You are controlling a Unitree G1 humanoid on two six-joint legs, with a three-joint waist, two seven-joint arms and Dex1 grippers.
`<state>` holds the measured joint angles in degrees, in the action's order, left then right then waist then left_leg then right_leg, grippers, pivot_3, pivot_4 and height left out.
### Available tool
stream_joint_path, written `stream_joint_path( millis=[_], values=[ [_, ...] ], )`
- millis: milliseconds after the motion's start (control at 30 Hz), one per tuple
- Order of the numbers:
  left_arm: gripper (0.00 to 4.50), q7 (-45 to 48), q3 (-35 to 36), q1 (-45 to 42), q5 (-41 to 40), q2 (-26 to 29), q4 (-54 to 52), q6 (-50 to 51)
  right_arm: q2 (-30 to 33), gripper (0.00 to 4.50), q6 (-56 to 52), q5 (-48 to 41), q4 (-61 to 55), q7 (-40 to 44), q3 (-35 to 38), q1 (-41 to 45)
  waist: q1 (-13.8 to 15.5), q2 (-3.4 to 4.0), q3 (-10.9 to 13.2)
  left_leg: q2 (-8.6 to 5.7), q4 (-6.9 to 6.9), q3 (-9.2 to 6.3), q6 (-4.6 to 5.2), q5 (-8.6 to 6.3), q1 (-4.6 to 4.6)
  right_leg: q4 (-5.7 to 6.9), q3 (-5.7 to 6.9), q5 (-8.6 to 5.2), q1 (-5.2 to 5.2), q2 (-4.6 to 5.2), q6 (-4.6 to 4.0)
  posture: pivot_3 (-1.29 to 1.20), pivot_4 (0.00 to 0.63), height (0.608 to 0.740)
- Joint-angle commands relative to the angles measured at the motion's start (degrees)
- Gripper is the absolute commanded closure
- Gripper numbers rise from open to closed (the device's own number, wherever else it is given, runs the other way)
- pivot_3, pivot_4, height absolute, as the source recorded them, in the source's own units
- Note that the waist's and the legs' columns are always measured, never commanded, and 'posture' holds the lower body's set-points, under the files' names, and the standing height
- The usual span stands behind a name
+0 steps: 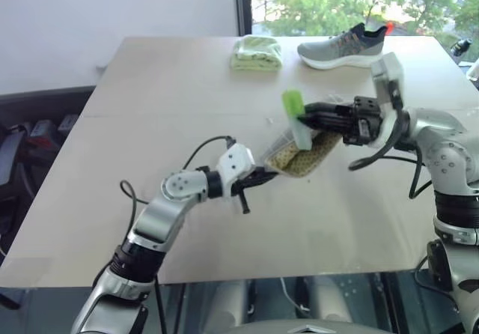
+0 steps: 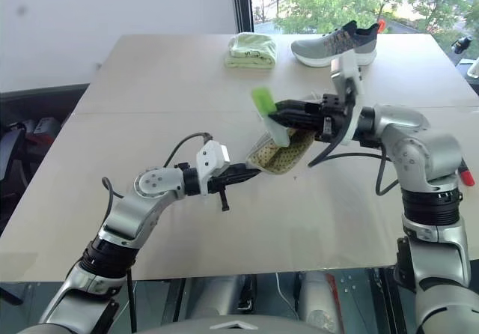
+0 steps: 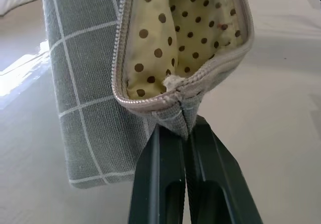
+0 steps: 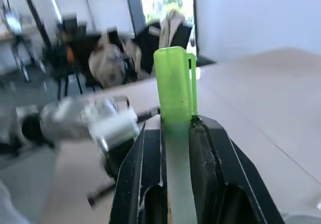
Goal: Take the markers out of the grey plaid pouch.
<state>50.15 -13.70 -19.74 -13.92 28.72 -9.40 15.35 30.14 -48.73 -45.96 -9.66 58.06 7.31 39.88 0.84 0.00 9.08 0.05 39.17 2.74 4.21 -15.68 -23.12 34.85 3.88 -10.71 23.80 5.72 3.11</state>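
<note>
Spanning the scene is one table point(image 1: 150, 222); above its middle hangs one grey plaid pouch point(image 1: 303, 158), its zipper end pinched in the clenched left gripper point(image 1: 263, 174). One lime-capped marker point(image 1: 296, 117) shows, clamped by the right gripper point(image 1: 305, 111); its lower end is in front of the pouch.

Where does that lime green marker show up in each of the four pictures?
Left eye: green-capped marker centre-right, above the grey plaid pouch.
Right eye: just right of centre.
Left wrist: not in it; pouch mouth.
Right wrist: upright between the right tool's fingers.
Shared landmark: the pouch.
</note>
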Motion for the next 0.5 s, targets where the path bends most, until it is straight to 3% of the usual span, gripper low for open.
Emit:
stream_joint_path(
  millis=[33, 233, 500],
  values=[
    [4.50, -2.2, 1.5, -0.2, 2.0, -0.3, 1.4, -1.4, -2.1, 4.32, -4.8, -9.1, -0.9, -6.2, 6.7, -0.4, 0.0, 0.00, 0.0, 0.00, -0.01, 0.00, 0.00, 0.00, 0.00, 0.00, 0.01, 0.01, 0.00, 0.02, -0.01, 0.00, 0.150, 0.740],
    [4.50, -3.9, 2.2, -1.6, 3.3, -0.8, 3.6, -3.1, -10.9, 4.32, -13.0, -27.9, 2.4, -23.5, 13.3, -1.8, -0.1, 0.01, 0.0, 0.00, -0.05, 0.01, 0.04, -0.02, 0.01, 0.04, 0.01, 0.05, 0.04, 0.05, -0.07, 0.00, 0.150, 0.740],
    [4.50, -4.9, 2.5, -3.2, 4.0, -2.6, 4.9, -3.7, -23.2, 4.32, -7.6, -52.2, 5.1, -52.8, 14.0, -4.4, -0.2, 0.03, 0.0, 0.00, -0.07, 0.07, 0.02, 0.00, -0.05, 0.09, 0.04, 0.06, 0.12, -0.29, -0.07, 0.00, 0.150, 0.740]
  ],
)
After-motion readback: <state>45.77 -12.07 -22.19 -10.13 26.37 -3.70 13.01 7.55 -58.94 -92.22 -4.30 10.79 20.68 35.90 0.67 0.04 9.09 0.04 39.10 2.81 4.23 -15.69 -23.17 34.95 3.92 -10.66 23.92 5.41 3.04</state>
